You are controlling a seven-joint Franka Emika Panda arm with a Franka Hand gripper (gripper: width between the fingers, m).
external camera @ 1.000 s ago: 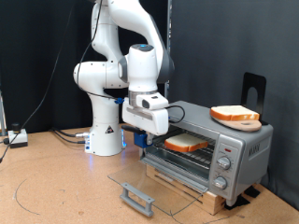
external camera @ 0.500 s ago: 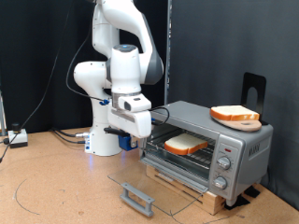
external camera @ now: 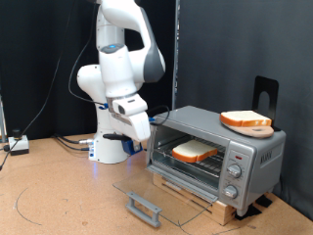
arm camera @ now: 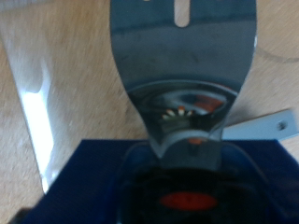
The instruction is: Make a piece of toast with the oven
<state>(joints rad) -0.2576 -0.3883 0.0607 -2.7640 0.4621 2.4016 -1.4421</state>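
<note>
With door (external camera: 161,192) folded down, piece of toast (external camera: 196,150), pale cream face and orange-brown crust, lies flat on rack inside oven (external camera: 217,158). Gripper (external camera: 138,128) hangs near oven's left; fingers half open, closed on spatula.

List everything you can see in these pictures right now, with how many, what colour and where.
oven: one, silver-grey, exterior view's right, on a wooden base.
oven door: one, glass with grey bar handle, folded down open in front of the oven.
piece of toast: one, cream face with orange-brown crust, on the rack inside the oven.
second slice: one, orange-crusted, on a round tan board on top of the oven.
black stand: one, behind the oven's top.
cables: several, on the table near the arm's base.
table: one, tan.
arm: one, white, exterior view's centre.
hand: one, white, beside the oven's open front, with a metal spatula between its fingers.
</note>
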